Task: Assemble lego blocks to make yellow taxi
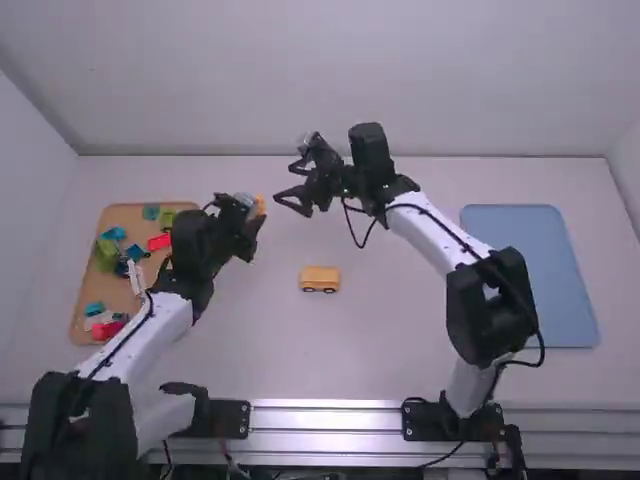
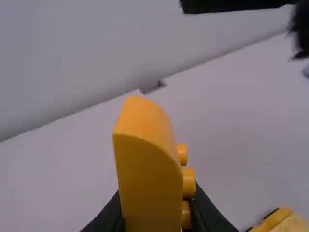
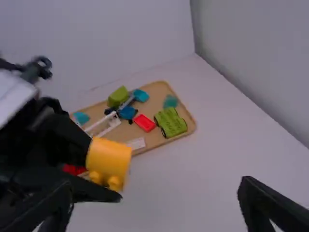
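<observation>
Beyond yellow car (image 1: 320, 275), to its left: left gripper (image 1: 252, 220) clamped on 1 curved yellow block (image 2: 147, 169); also beyond car: right gripper (image 1: 287, 185), jaws wide

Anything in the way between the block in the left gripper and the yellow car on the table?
Nothing visible stands between the block in the left gripper and the yellow car. The open right gripper hangs near the block, just off that line in the high view, so it may need watching.
</observation>
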You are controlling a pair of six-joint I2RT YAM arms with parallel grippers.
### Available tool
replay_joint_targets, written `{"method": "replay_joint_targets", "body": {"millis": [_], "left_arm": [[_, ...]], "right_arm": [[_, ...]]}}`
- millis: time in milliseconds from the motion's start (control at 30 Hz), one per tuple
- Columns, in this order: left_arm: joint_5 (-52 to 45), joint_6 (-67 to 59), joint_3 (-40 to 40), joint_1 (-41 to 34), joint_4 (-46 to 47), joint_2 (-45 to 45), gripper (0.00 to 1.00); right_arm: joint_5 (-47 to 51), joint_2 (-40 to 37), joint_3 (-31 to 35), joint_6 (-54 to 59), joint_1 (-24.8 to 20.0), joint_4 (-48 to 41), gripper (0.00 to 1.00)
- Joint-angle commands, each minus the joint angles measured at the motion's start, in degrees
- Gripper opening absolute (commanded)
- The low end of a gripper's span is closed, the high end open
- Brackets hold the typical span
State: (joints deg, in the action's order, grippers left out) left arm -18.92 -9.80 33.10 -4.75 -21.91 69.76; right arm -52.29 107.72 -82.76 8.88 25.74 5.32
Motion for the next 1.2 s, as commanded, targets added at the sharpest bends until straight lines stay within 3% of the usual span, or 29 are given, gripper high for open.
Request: {"method": "replay_joint_targets", "body": {"millis": [0, 200, 333, 533, 733, 933, 1167], "left_arm": [[0.85, 5.14, -0.2, 0.42, -1.33, 0.02, 0.02], [-5.22, 7.58, -0.17, -0.07, -6.12, 1.9, 0.02], [-9.62, 9.18, -0.17, -0.17, -10.99, 4.02, 0.02], [-12.74, 10.36, -0.17, -1.27, -16.96, 7.32, 0.02], [-5.75, 10.43, -0.17, -5.31, -19.58, 10.49, 0.02], [-4.2, 10.82, -0.17, -6.4, -21.51, 10.49, 0.02], [-3.91, 11.96, -0.17, -6.54, -22.71, 10.51, 0.02]], "right_arm": [[-6.21, 0.63, 1.44, -2.47, -1.2, 1.36, 0.88], [-6.43, 0.63, 7.65, -8.52, -1.55, 12.55, 0.86], [-4.7, 0.63, 12.37, -16.68, -0.94, 25.79, 0.93], [-2.97, 0.63, 13.38, -18.99, 0.11, 25.99, 0.93], [1.64, 0.63, 13.38, -19.54, 1.66, 25.73, 0.9], [3.32, 0.63, 13.42, -19.54, 1.9, 24.44, 0.81], [3.1, 0.63, 13.42, -19.39, 1.97, 24.44, 0.64]]}}
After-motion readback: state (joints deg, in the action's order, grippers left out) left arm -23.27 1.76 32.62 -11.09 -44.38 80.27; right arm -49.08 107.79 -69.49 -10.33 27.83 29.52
